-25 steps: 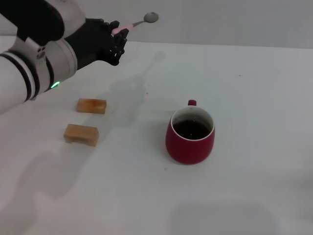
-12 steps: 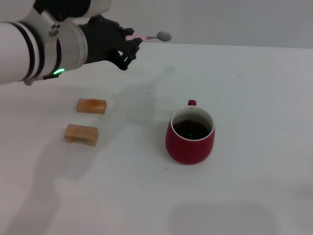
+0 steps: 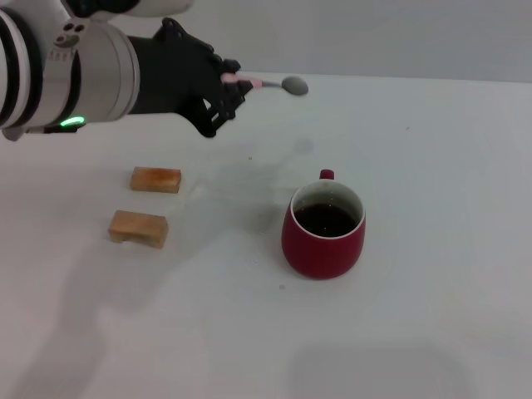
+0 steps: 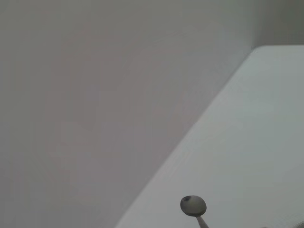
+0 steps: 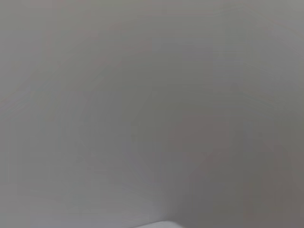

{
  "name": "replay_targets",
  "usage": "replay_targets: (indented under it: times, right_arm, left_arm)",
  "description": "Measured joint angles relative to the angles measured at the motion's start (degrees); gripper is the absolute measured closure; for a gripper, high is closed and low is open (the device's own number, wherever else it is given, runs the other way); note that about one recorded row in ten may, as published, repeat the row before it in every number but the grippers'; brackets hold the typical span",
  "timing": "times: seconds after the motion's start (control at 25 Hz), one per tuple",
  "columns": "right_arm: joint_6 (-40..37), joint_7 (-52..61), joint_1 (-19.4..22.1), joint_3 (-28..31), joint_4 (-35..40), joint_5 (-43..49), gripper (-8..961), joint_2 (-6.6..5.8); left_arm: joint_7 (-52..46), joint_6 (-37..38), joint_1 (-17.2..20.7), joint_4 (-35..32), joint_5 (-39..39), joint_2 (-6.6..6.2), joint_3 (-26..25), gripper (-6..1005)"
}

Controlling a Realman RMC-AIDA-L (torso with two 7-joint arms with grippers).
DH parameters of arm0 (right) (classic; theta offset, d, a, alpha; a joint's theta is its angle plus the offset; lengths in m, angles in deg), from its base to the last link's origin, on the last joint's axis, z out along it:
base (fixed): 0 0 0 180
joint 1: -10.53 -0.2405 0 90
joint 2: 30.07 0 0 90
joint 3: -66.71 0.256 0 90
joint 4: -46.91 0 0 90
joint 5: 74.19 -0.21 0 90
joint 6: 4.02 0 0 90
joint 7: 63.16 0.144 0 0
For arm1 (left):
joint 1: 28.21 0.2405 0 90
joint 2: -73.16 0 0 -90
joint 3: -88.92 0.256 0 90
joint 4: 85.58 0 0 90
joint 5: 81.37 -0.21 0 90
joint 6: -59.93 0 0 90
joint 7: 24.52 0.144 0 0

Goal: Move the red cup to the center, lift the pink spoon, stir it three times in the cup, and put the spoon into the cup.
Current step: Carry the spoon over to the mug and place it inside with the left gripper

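- Since a second ago the left hand point(image 3: 223, 93) has carried the small pink-handled spoon with the grey metal bowl point(image 3: 270, 84) rightward, closer to the rounded dark-red ceramic mug point(image 3: 323, 230)
- Its black fingers are clenched on the pink handle end; the spoon's long axis lies nearly level, bowl pointing to the robot's right
- The mug stands on the white desk point(image 3: 440, 183) near its middle, handle at the far side, dark liquid inside
- From the spoon bowl, the mug mouth lies nearer the robot, lower, slightly right; the bowl probably needs tipping downward
- The right hand is out of view
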Motion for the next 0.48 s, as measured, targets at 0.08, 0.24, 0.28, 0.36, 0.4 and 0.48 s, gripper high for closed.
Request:
replay_targets:
  times: [0.08, 0.24, 0.28, 0.36, 0.4, 0.48]
  right_arm:
    - [-0.2, 0.0, 0.0, 0.0, 0.6, -2.5, 954, 0.07]
    - [-1.0, 0.0, 0.2, 0.1, 0.8, -7.3, 954, 0.14]
    - [-1.2, -0.1, 0.2, 0.1, 0.8, -8.3, 954, 0.14]
    - [-1.7, -0.2, 0.3, 0.1, 0.9, -11.3, 954, 0.12]
    - [-1.8, -0.2, 0.3, 0.1, 1.0, -12.3, 954, 0.08]
    - [-1.8, -0.3, 0.4, 0.1, 1.5, -13.9, 954, 0.04]
  left_arm:
    - [0.0, -2.7, -0.8, 0.4, 0.2, -0.01, 0.0, 830]
    - [0.4, -4.8, -1.2, 0.2, 0.3, -0.01, 0.4, 830]
    - [0.5, -5.0, -1.2, 0.2, 0.3, 0.0, 0.5, 830]
    - [0.8, -5.7, -1.4, 0.3, 0.5, 0.07, 0.7, 830]
    - [1.0, -6.4, -1.7, 0.3, 0.8, 0.05, 0.8, 830]
    - [1.4, -8.0, -2.3, 0.3, 1.1, 0.04, 0.8, 830]
